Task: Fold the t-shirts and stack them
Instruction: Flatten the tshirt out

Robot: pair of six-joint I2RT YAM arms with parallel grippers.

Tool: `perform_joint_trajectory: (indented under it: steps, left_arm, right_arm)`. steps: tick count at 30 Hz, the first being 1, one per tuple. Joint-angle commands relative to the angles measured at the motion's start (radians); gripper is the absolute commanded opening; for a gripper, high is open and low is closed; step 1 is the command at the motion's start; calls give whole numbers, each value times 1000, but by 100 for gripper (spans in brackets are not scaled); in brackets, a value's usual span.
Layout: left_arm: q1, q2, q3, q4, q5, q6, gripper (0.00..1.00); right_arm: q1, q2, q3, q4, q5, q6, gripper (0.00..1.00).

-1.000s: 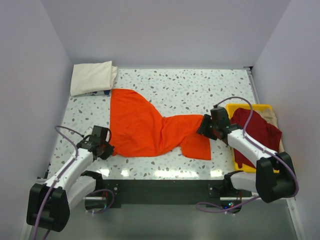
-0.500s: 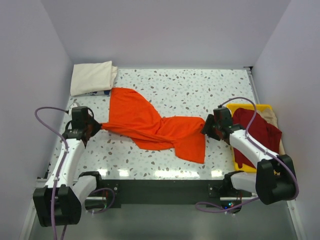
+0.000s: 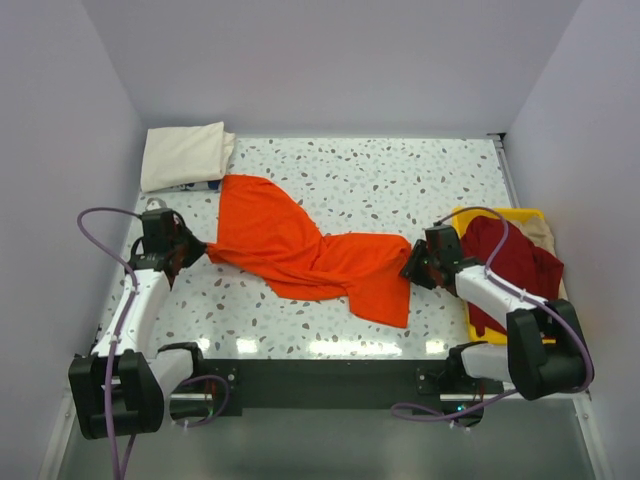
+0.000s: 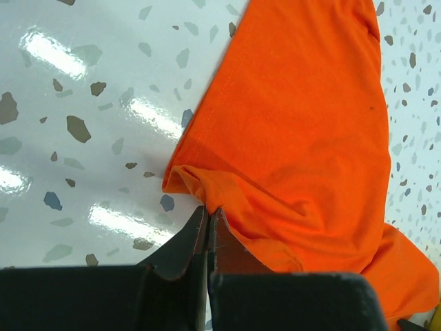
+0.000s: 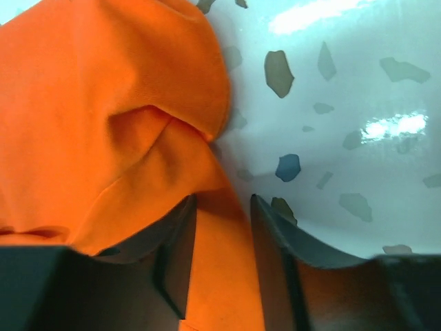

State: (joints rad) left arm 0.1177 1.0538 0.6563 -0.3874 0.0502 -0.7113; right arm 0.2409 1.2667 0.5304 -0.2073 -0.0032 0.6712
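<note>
The bright orange t-shirt lies stretched across the speckled table between my two grippers. My left gripper is shut on its left corner; in the left wrist view the jaws pinch a fold of the orange cloth. My right gripper is at the shirt's right end. In the right wrist view it is open, with orange cloth lying between its fingers. The cream t-shirt lies folded at the back left. The dark red t-shirt lies crumpled in the tray.
The yellow plastic tray stands at the right edge, with a beige cloth showing under the dark red shirt. White walls close in the table on the left, back and right.
My left gripper has moved from the front to the left and back, pulling the shirt's corner with it and stretching the cloth. My right gripper shifted slightly nearer and its jaws have closed partway.
</note>
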Motion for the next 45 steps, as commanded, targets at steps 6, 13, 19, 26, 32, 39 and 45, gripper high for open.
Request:
perform_joint_trajectory:
  steps: [6,13,19,26,32,39,45]
  left_arm:
    - [11,-20,5,76,57,52,0]
    - [11,-63,107,73,111,82,0]
    - [11,-113,308,12,106,67,0]
    - [13,-149,596,-71,85,72,0]
    - [13,-45,827,-48,109,24,0]
    - [11,167,930,174,188,-53,0]
    - [11,429,951,471,272,-122,0]
  right_arm:
    - [1,10,-17,79,-83,56,11]
    - [-2,-197,242,-183,0,15,0]
    - [-3,-271,546,-389,74,-7,0]
    - [-3,-308,882,-530,153,-16,0]
    - [-3,-211,1255,-592,201,-47,0]
    - [-3,3,1497,-480,210,-90,0]
    - [-14,212,1480,-178,177,-108,0]
